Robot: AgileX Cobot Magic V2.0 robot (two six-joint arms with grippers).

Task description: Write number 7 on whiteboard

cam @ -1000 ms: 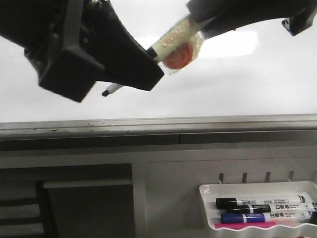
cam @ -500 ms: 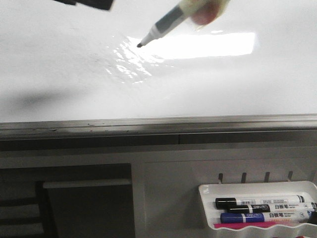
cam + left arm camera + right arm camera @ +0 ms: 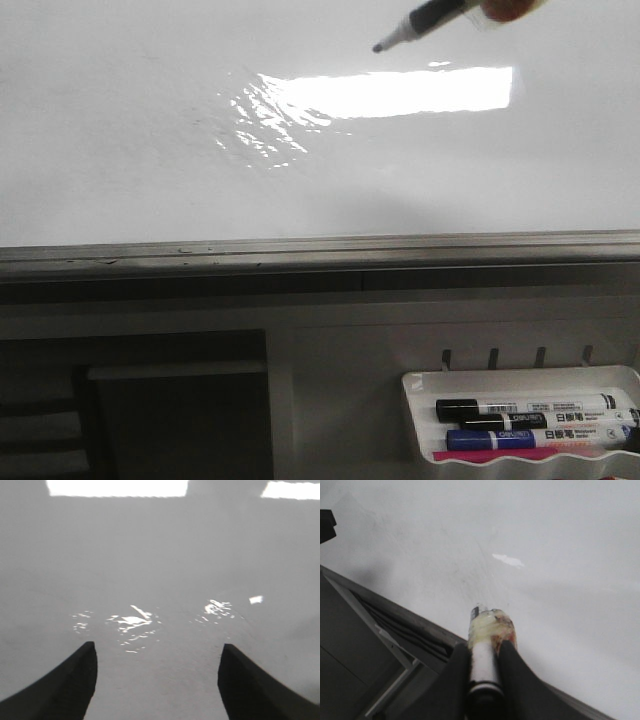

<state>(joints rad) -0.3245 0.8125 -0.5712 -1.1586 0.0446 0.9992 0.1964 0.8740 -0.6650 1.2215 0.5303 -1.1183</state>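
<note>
The whiteboard (image 3: pixel 120 150) fills the upper front view, glossy, with a glare band and a wrinkled film patch (image 3: pixel 262 122). Near the patch is only a faint thin dark mark (image 3: pixel 204 120); I cannot make out a number 7. A black-tipped marker (image 3: pixel 425 20) pokes in from the top right, with its tip off the patch. In the right wrist view my right gripper (image 3: pixel 482 662) is shut on the marker (image 3: pixel 485 630), whose barrel is wrapped in tape. My left gripper (image 3: pixel 157 680) is open and empty, facing the whiteboard (image 3: pixel 160 570). Neither gripper shows in the front view.
The grey metal frame (image 3: pixel 320 250) runs under the board. Below, at the right, a small white tray (image 3: pixel 415 385) holds several spare markers (image 3: pixel 530 425). A dark panel (image 3: pixel 150 400) is at the lower left.
The left arm has left the front view. The marker has risen and moved right, from over the film patch to the top right edge.
</note>
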